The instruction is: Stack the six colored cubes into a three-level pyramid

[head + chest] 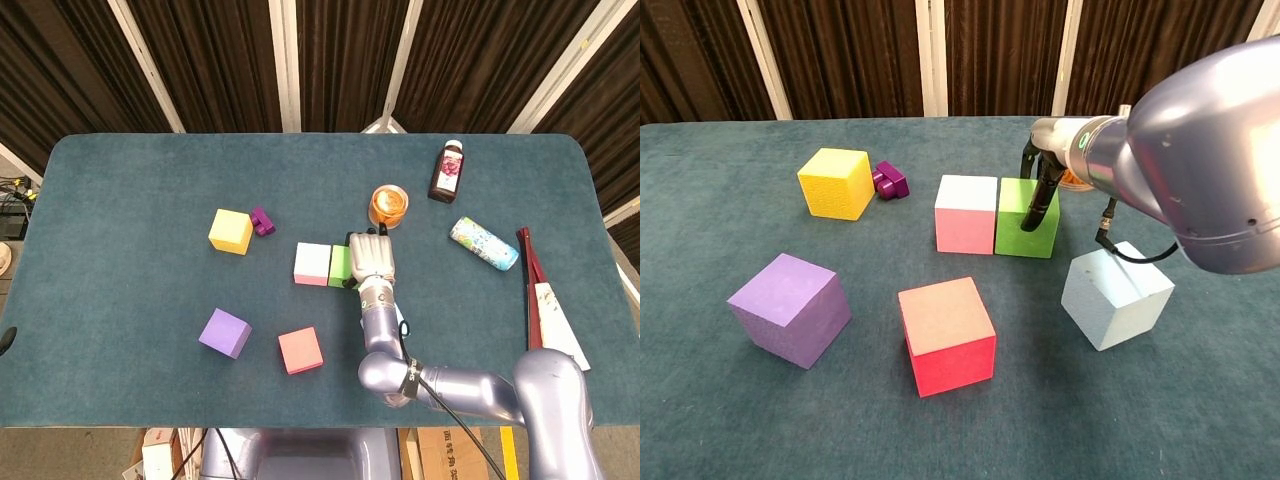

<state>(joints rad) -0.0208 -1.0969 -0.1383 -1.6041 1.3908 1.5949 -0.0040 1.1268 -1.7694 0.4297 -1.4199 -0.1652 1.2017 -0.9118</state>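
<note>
My right hand (371, 258) lies over the right side of the green cube (340, 265), fingers (1039, 197) and thumb around its back and front, holding it. The green cube (1025, 222) touches the pale pink cube (966, 213) on its left. A light blue cube (1116, 295) sits under my right forearm and is mostly hidden in the head view. The yellow cube (230, 231) is at the back left, the purple cube (224, 333) at the front left, and the red cube (300, 350) at the front centre. Only a fingertip of my left hand shows, at the left edge of the head view.
A small dark purple block (263, 221) rests against the yellow cube. An orange tin (389, 206), a dark bottle (448, 170) and a lying patterned tube (484, 243) stand behind and right of my hand. A red-and-white packet (540, 300) lies at the right edge.
</note>
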